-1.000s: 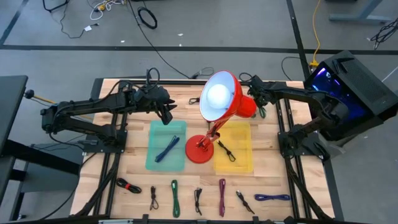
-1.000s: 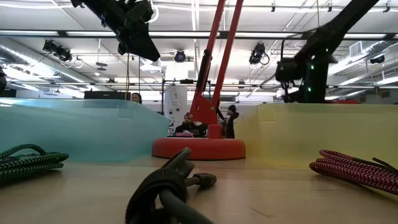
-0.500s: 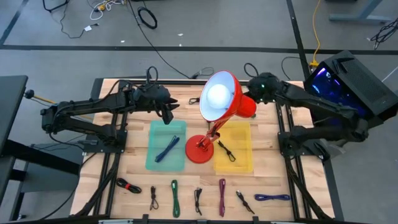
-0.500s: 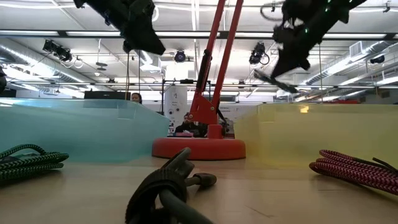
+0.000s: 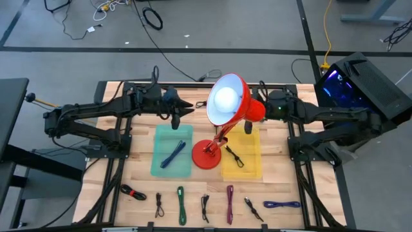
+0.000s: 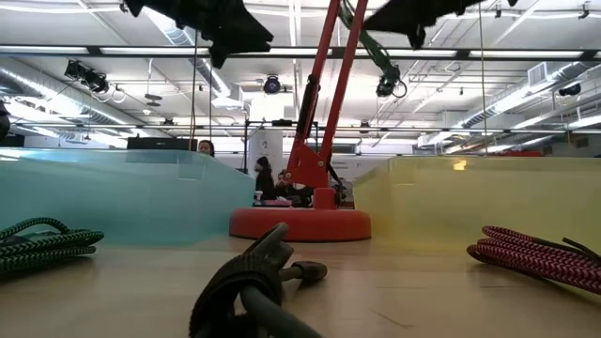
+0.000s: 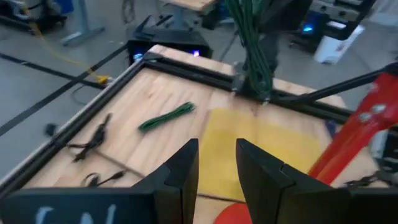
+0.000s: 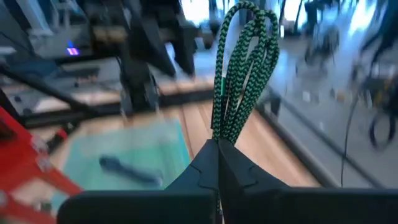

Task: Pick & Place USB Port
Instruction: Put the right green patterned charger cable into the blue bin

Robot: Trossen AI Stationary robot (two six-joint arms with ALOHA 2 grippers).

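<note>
Looked light and floppy, that coiled green cable (image 8: 239, 68), pinched near its bundled end by the right gripper (image 8: 217, 152), loops dangling free.

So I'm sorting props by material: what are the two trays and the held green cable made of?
Teal tray and yellow tray: likely translucent plastic; the low view shows light glowing through their walls. Green cable, clamped in the right end effector: seemingly braided fabric sheath, given its woven green-black pattern.

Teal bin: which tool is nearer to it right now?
Left. The left tool hangs over the far edge of the teal bin. The right tool, holding a green cable, is beyond the lamp near the yellow bin.
</note>
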